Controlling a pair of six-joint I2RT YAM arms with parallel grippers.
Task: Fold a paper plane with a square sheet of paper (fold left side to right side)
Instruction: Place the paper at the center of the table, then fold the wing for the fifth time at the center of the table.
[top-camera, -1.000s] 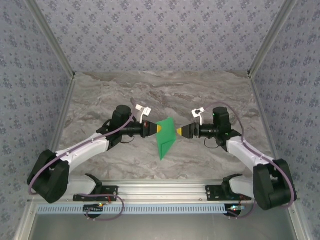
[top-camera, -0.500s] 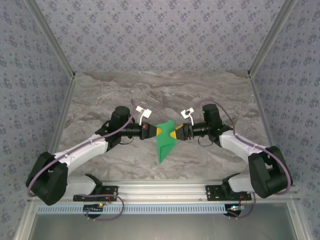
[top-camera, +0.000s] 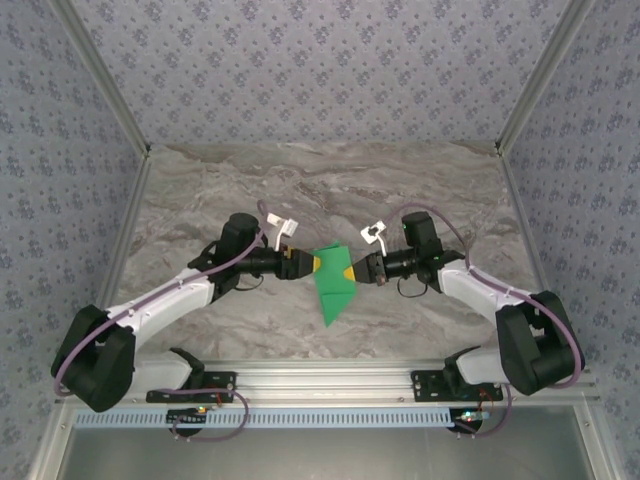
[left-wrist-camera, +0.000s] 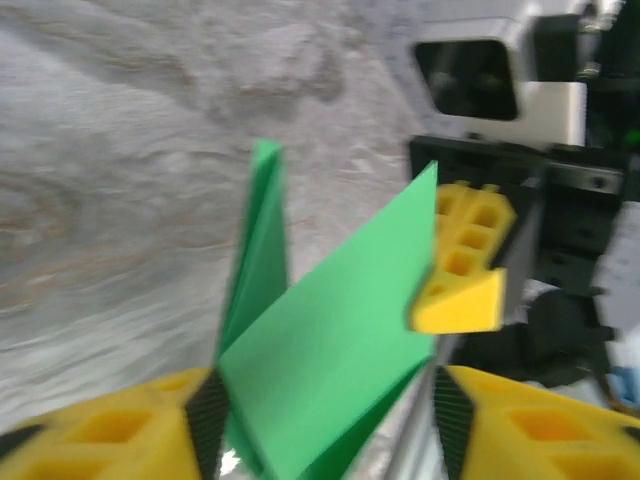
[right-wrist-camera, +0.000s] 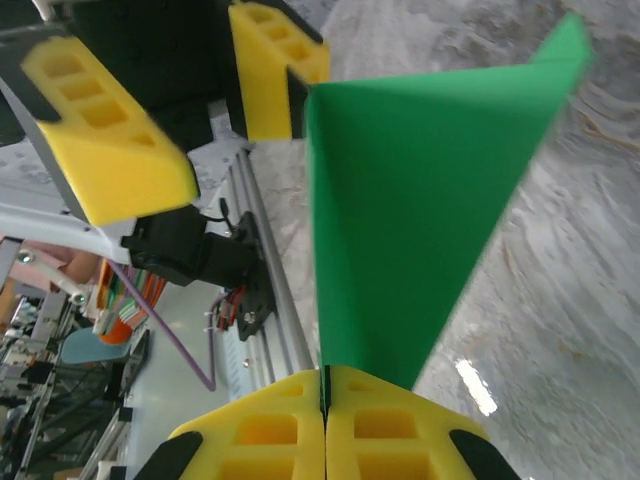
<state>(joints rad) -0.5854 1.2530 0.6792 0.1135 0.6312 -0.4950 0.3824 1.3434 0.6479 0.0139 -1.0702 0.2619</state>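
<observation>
Mid-table, between the two arms: green paper (top-camera: 334, 282), folded into a narrow pointed shape with its tip towards the near edge. Underneath is the grey marbled table (top-camera: 300, 185). I cannot tell from above whether the tip touches the surface.

Right gripper (top-camera: 357, 268): closed on the paper.
- Its wrist camera shows the two yellow fingers (right-wrist-camera: 390, 435) pressed flat together.
- One edge of the paper is clamped in the seam between them.
- From that grip the paper rises as a tall green triangle.
- From the left wrist camera, one yellow finger (left-wrist-camera: 462, 262) of this gripper sits against the paper's far right corner.

Left gripper (top-camera: 306, 264): jaws stand apart, gripping nothing.
- Its wrist camera shows the yellow fingers (left-wrist-camera: 110, 425) at the two bottom corners of the view.
- The paper stands in the gap between them.
- The layers are splayed. One thin flap stands nearly upright on the left and a broader flap leans right.
- This view is blurred, so I cannot tell whether the paper touches the left pad.
- From the right wrist camera, the left gripper's fingers are clearly separated, and the paper's upper corner lies just beside one of them.

The arms reach inward from opposite sides. The grippers face each other at close range, with the paper between them.
</observation>
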